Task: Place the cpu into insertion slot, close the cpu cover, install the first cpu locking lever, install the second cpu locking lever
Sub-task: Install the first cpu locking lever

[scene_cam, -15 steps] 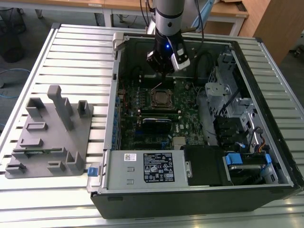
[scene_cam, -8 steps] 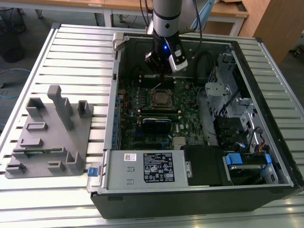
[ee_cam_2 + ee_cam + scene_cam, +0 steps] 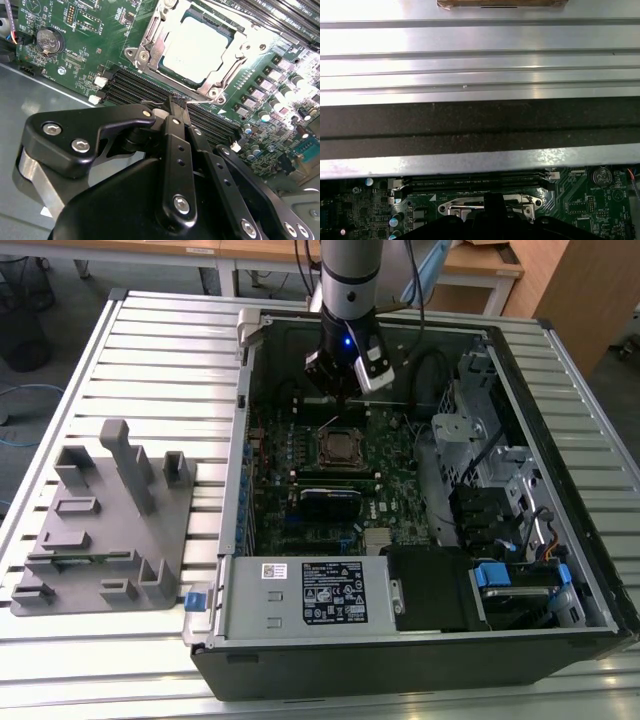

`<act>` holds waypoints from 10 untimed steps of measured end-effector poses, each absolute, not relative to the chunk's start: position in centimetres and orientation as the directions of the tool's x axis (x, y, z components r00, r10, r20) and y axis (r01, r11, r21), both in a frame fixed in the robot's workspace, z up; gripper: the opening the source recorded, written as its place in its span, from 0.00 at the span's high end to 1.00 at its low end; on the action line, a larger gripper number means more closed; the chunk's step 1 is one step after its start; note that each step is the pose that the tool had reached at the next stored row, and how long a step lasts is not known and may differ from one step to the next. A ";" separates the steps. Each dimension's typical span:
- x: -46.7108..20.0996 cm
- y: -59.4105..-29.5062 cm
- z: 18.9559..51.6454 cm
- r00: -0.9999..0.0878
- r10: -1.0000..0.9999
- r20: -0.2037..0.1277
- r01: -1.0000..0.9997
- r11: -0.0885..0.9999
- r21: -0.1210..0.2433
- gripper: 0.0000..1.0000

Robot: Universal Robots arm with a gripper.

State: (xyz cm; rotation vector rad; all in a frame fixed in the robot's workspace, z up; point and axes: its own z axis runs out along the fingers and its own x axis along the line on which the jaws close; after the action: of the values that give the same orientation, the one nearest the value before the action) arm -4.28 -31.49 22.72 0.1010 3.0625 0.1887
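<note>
Looking into the open computer case (image 3: 400, 665), you have the hand (image 3: 343, 397) low over the green motherboard (image 3: 405, 480). It is just beside the insertion slot (image 3: 323, 452), on the slot's side away from the white-labelled power supply (image 3: 310, 595).

In the second wrist view the hand (image 3: 176, 100) is narrow. Its two black fingers (image 3: 175, 145) are drawn together, with their tips over the black memory slots (image 3: 132, 85) that run along one edge of the insertion slot. You cannot tell from here whether anything thin is pinched between the tips.

The cpu (image 3: 197, 47) sits in the insertion slot, its pale metal top showing through the square window of the cpu cover (image 3: 150, 50). The cover lies flat around it.

A coin cell battery (image 3: 48, 39) sits on the motherboard well apart from the insertion slot.

The case rests on a ribbed metal table (image 3: 160, 350). A grey fixture block (image 3: 110, 530) stands on the table outside the case, far from the insertion slot toward the exterior view's left.
</note>
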 end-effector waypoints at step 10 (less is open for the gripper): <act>-4.3 -31.5 22.5 -0.995 0.070 -0.067 0.061 0.990 0.124 0.89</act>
State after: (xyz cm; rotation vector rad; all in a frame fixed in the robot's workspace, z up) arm -4.29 -31.47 22.52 0.1010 3.0627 0.1879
